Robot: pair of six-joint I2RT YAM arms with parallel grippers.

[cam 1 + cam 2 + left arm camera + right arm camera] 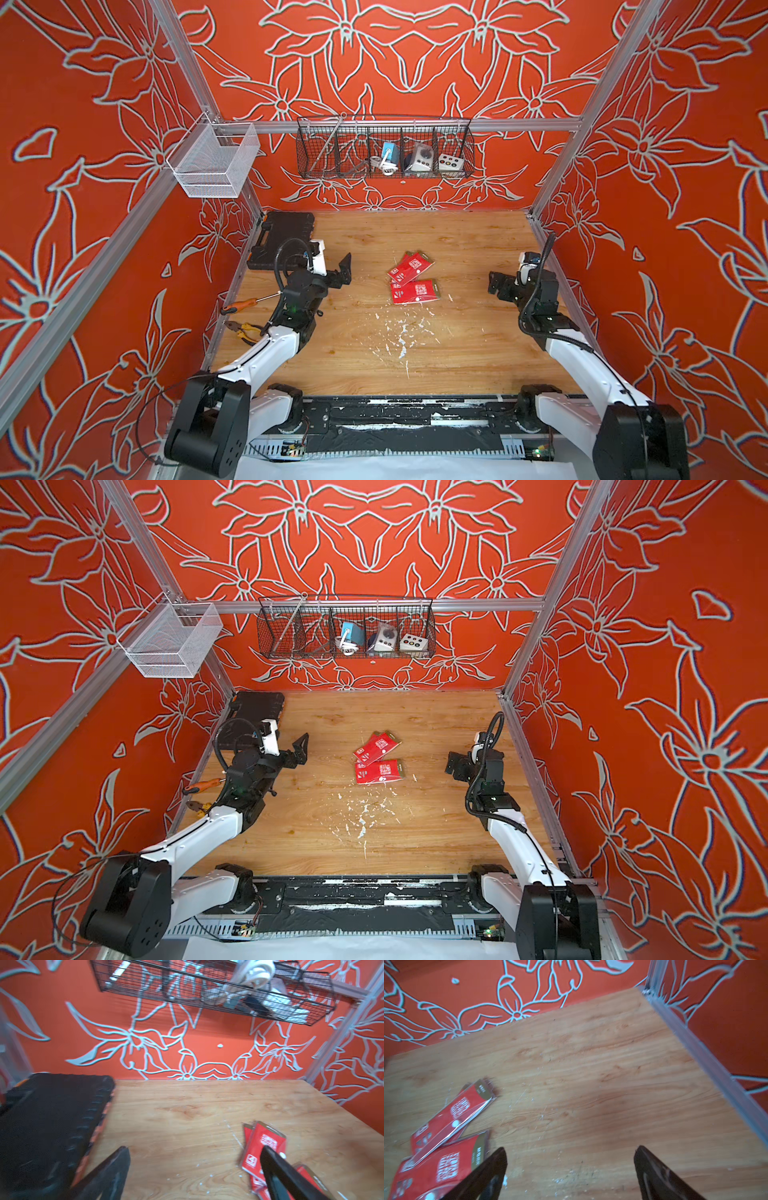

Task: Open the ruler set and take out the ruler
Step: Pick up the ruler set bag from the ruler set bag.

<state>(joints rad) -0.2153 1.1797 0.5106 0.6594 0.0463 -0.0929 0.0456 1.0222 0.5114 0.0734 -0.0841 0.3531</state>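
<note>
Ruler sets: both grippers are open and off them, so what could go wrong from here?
1. The red ruler sets overlap, so a pinch may lift or drag more than one.
2. They lie flat in glossy sleeves on the table; the left gripper or right gripper may slide off rather than catch an edge.

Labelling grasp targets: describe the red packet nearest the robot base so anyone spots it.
Centre of the wooden table: a cluster of red packets. The front packet is nearest the robot base; it lies almost square to the table, those behind angled and overlapping.
</note>
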